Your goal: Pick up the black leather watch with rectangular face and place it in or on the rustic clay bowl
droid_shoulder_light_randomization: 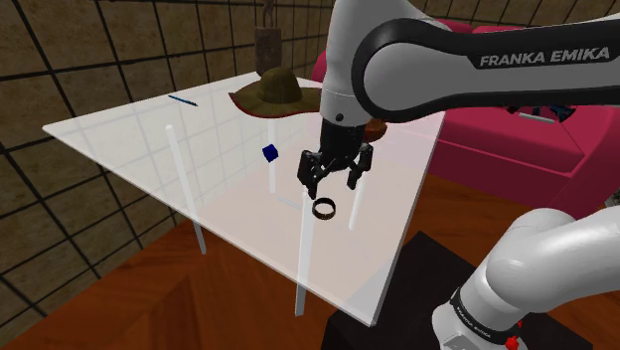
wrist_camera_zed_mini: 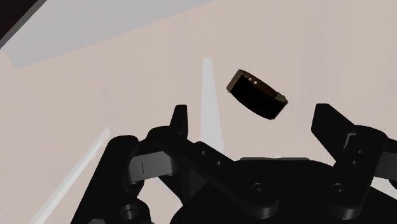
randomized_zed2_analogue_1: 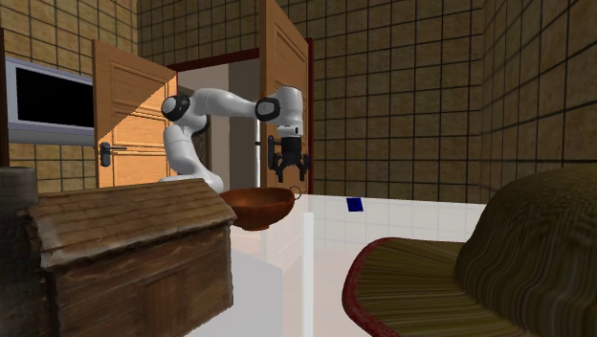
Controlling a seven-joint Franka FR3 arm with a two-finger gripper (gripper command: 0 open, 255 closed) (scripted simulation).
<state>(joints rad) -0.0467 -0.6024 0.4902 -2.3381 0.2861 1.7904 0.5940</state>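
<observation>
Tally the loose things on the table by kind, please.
Watch: 1
Bowl: 1
Hat: 1
Small blue block: 1
Wooden hut-shaped box: 1
Thin blue stick: 1
Total: 6

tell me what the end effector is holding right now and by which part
Nothing is held. The end effector hangs open above the table, fingers apart, and the black watch lies on the surface below it, untouched.

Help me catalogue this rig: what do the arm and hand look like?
The white arm has smooth rounded shells and dark joints; one dark band carries white FRANKA EMIKA lettering. The hand is all black, blocky, with two angular fingers.
</observation>
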